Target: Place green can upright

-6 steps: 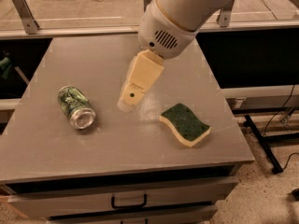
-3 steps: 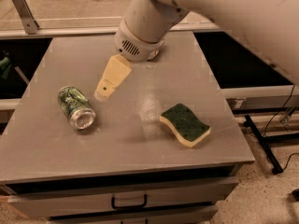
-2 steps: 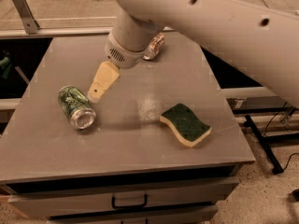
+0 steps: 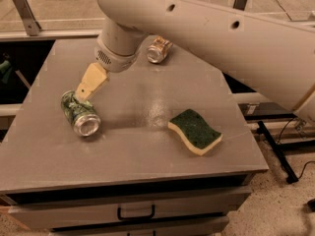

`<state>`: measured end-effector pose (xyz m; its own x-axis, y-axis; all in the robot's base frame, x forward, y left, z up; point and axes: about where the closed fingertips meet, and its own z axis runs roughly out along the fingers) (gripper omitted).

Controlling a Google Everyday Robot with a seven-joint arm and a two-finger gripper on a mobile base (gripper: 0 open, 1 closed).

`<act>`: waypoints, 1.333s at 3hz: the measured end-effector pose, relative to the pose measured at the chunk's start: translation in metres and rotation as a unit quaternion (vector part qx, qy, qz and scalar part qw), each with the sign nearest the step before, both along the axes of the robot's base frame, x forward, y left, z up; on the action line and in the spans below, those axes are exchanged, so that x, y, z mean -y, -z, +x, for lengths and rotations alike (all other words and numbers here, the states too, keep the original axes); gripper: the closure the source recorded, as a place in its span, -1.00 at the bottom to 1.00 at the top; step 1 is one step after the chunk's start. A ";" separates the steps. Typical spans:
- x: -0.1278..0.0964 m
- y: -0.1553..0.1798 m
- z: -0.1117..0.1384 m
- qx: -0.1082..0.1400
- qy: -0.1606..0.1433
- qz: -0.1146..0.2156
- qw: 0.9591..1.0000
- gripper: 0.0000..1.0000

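The green can (image 4: 78, 113) lies on its side on the left part of the grey table (image 4: 133, 141), its silver end turned toward the front. My gripper (image 4: 81, 95) hangs from the big white arm and its tan fingertips (image 4: 90, 82) reach down to the upper side of the can, at or just above it. A brown-orange can (image 4: 158, 50) lies on its side at the back of the table, partly behind the arm.
A green and yellow sponge (image 4: 195, 131) lies right of the middle of the table. The table has a drawer with a black handle (image 4: 135, 213) at the front. A dark gap lies left of the table and a black frame leg (image 4: 275, 149) on the floor to the right.
My gripper has swung left and down across the table, from near its middle to the green can. The arm now uncovers the brown-orange can at the back. The green can has not moved.
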<state>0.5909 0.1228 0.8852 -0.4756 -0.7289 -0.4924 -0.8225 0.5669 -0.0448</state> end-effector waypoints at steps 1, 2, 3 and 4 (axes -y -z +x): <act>-0.021 0.002 0.005 -0.014 0.002 0.017 1.000 -1.00; -0.036 0.008 0.004 -0.029 0.001 0.020 0.999 -1.00; -0.044 0.022 -0.002 -0.052 0.010 0.017 0.998 -1.00; -0.049 0.025 -0.011 -0.066 0.019 0.016 0.998 -1.00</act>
<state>0.5798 0.1722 0.8601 -0.5642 -0.6941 -0.4472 -0.7983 0.5968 0.0808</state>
